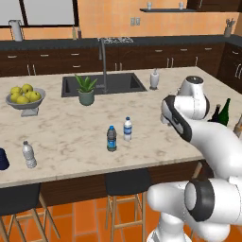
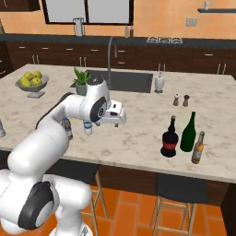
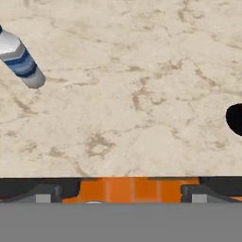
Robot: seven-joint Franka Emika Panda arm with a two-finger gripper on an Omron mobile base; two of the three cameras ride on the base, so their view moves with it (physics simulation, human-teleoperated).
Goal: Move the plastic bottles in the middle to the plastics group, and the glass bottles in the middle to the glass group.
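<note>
My pincer (image 3: 120,193) hangs spread, holding nothing; I should drop squarely over the clear bottle (image 3: 20,60), then pinch mid-body.

No text, brand, number or sign can be read. A blue-green label is seen on the darker plastic bottle (image 1: 111,138) at the centre of the left base view, and a white-blue label on the clear plastic bottle (image 1: 127,129) just beside it, but no lettering can be made out on either. A red label is borne by the dark squat glass bottle (image 2: 170,138) at the right of the right base view; it too is illegible.
</note>
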